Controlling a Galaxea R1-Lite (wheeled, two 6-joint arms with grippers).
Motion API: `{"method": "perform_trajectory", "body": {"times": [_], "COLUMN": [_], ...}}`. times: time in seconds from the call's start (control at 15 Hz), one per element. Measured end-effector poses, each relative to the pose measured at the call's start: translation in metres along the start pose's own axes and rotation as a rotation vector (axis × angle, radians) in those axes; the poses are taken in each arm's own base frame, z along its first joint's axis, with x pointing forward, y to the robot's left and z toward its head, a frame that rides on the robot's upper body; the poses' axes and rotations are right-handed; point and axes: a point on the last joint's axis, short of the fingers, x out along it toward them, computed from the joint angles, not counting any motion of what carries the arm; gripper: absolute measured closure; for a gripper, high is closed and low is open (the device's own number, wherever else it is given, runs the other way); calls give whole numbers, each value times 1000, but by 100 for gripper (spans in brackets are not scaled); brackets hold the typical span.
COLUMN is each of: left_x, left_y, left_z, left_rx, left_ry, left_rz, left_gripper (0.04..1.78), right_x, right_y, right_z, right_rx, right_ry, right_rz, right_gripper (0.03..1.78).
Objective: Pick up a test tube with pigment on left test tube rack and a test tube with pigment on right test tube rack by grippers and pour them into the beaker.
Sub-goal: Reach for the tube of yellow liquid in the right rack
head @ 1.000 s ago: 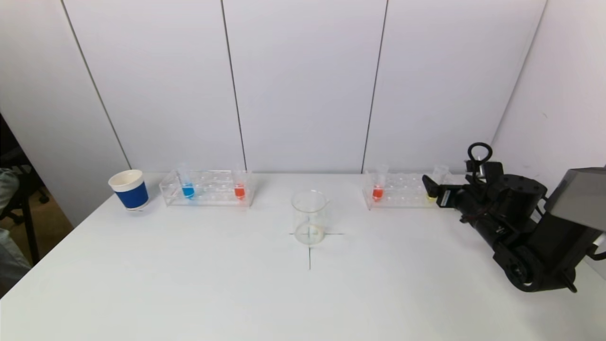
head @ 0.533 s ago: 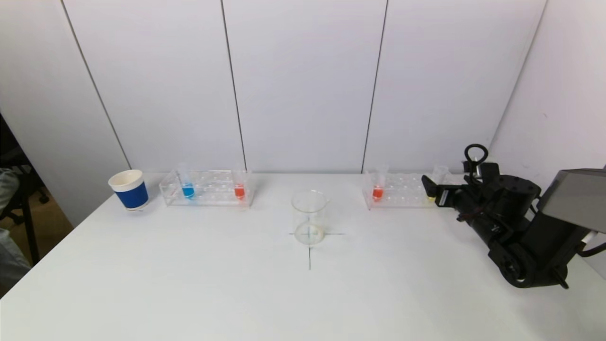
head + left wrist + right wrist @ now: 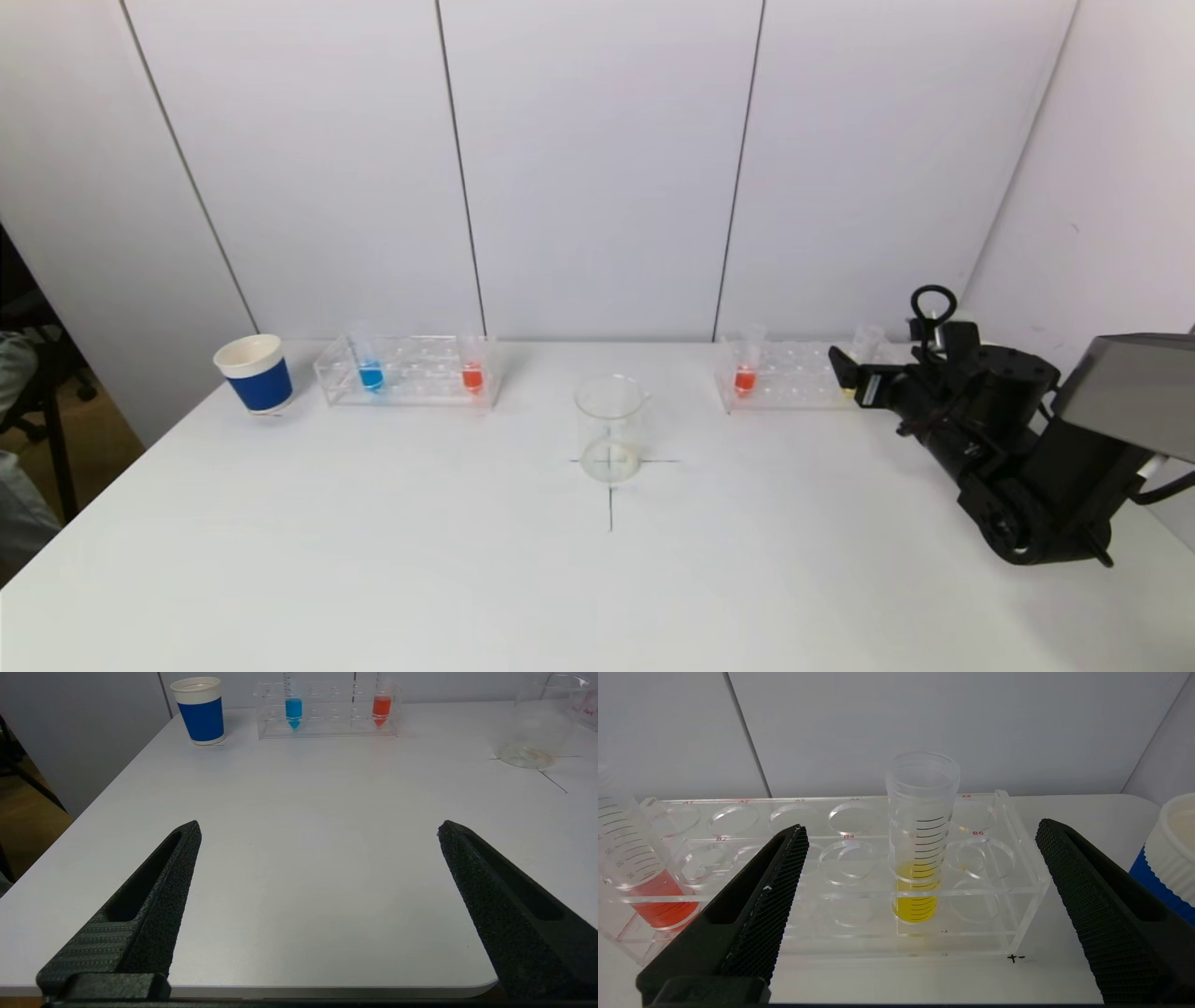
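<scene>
Right now the right gripper (image 3: 920, 830) is level with the right test tube rack (image 3: 1017, 877), its two black fingers (image 3: 756, 905) spread wide apart and clamped on nothing; they stand on either side of the yellow test tube (image 3: 920, 858) without touching it, and the tube sits upright in a front-row hole near the rack's end. A red test tube (image 3: 640, 868) leans slightly at the rack's other end, and a blue-and-white cup (image 3: 1169, 858) shows just past the rack in the right wrist view. From the head camera the right gripper (image 3: 845, 369) reaches in from the table's right side toward the rack's (image 3: 794, 378) right end. The left gripper (image 3: 317, 830) is also fully apart and empty, hovering over the near left edge of the white table (image 3: 299, 858), well apart from the left test tube rack (image 3: 327, 723) at the table's far side, which holds a blue test tube (image 3: 293, 709) and an orange-red test tube (image 3: 381, 708), both upright. A blue paper cup (image 3: 254, 373) stands just left of that rack, and the empty glass beaker (image 3: 611, 427) rests on a cross mark in the middle of the table, between the two racks
</scene>
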Motion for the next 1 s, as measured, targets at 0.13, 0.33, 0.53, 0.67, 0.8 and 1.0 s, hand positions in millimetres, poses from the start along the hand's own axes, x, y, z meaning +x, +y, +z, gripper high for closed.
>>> {"method": "perform_trajectory", "body": {"times": [0.13,0.33,0.53,0.67,0.8,1.0], "left_x": [0,0,0,0,0,0], "left_y": [0,0,0,0,0,0], "left_z": [0,0,0,0,0,0], "left_rx": [0,0,0,0,0,0], "left_ry": [0,0,0,0,0,0], "left_rz": [1,1,0,0,0,1], "left_gripper": [5,5,5,5,5,5], "right_x": [3,8,13,16,19,23], "right_y": [0,1,1,1,1,0], "right_z": [0,-2,-2,-3,-5,-7], "right_rx": [1,1,2,3,3,4], "right_ry": [-6,-13,-25,-29,-33,-36], "right_rz": [0,0,-2,-2,-6,-9], "right_gripper": [4,4,4,4,4,4]}}
